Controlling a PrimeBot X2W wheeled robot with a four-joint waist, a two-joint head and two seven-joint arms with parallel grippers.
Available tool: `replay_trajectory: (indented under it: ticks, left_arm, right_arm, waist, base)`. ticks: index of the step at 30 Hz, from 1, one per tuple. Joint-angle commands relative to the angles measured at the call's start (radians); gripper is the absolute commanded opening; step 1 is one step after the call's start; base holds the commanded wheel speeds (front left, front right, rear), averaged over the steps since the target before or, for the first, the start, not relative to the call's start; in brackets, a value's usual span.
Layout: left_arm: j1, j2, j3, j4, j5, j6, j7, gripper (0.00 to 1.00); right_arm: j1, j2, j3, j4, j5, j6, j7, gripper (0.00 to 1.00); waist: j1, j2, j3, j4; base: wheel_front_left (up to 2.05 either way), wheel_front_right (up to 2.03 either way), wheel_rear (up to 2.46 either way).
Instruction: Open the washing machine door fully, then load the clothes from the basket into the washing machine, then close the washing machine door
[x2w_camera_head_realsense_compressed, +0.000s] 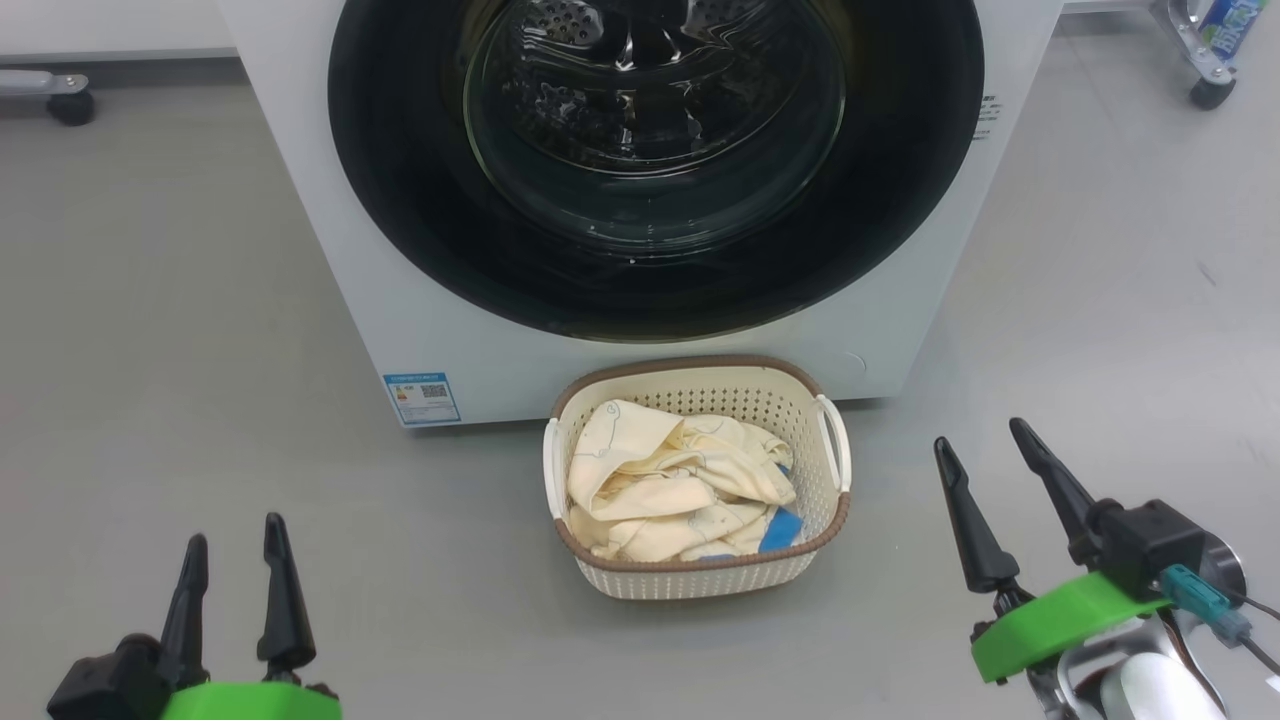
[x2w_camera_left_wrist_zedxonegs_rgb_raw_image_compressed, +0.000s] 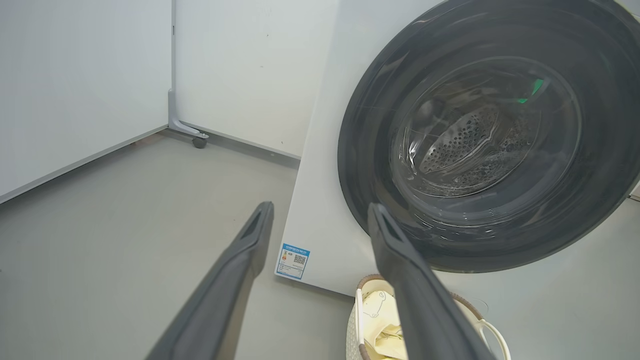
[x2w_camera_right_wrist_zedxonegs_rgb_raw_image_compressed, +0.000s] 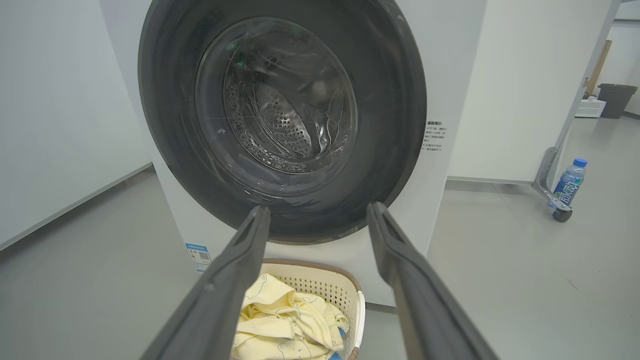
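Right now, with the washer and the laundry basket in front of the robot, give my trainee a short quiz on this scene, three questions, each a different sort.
1. True or false: the large round black-rimmed glass door of the big white front-loading washing machine is shut.
2. Where do the soft pale cream-yellow clothes lie? A: in the steel drum. B: in the small cream perforated plastic basket. C: spread on the grey floor.
3. Fill in the word: the left gripper and the right gripper both stand ____, holding nothing.

Key: 1 true; 2 B; 3 open.
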Motion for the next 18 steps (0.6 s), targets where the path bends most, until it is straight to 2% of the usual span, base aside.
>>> replay_trajectory:
  ticks: [1,18]
  left_arm:
    - [-0.033,0.018,0.036,-0.037,0.003,0.0,-0.011,1.0]
    - [-0.035,0.018,0.035,-0.036,0.014,0.0,-0.011,1.0]
  right_arm:
    - [-0.05,-0.024,0.017,-0.036,-0.006,-0.003,-0.014,1.0]
    - [-0.051,-0.024,0.015,-0.035,-0.007,-0.003,-0.014,1.0]
  waist:
    - [0.0,0.0,0.0,0.0]
    - [0.0,0.0,0.002,-0.003]
  base:
    - [0.0,0.0,0.0]
    - [0.0,0.0,0.0]
